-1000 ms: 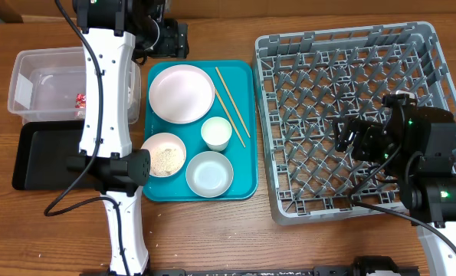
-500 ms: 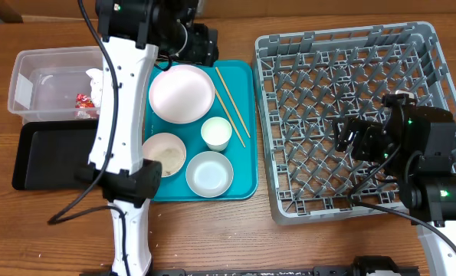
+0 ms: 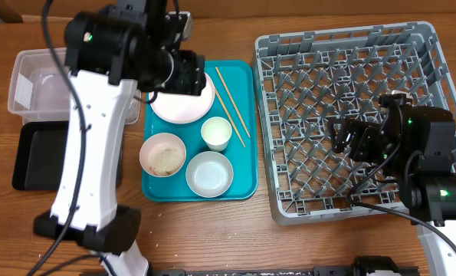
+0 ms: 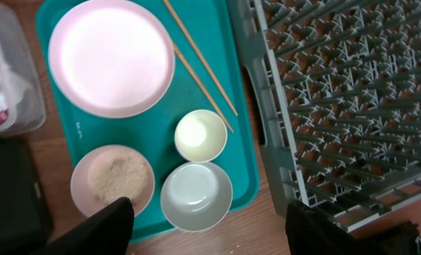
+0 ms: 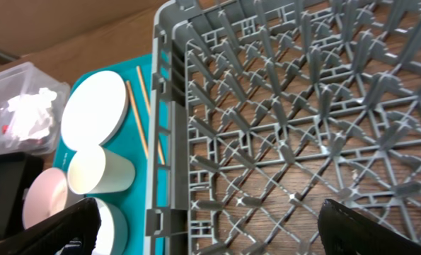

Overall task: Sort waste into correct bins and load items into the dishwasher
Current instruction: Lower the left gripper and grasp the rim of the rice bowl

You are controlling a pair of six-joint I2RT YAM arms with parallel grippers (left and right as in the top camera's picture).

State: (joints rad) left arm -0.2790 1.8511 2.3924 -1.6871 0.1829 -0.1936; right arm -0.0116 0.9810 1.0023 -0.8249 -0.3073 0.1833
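Left gripper (image 4: 210, 216): fingers spread, empty, above teal tray (image 4: 240, 163). Right gripper (image 5: 210, 219): fingers spread, empty, over dish rack (image 5: 171, 127). Pinkish bowl (image 4: 113, 181), on tray, held loose rice (image 4: 110, 173). Hazard: a tilted rim grasp would likely spill grains or knock the grey-green bowl (image 4: 196, 196) just beside.

Work surface: a wooden table (image 3: 212, 230) of warm brown, straight-grained boards, which was lit evenly from above and showed only soft shadows. A paler tan panel (image 3: 1, 9) lay at its far left corner; a dark rail (image 3: 250, 271) ran along its near edge.
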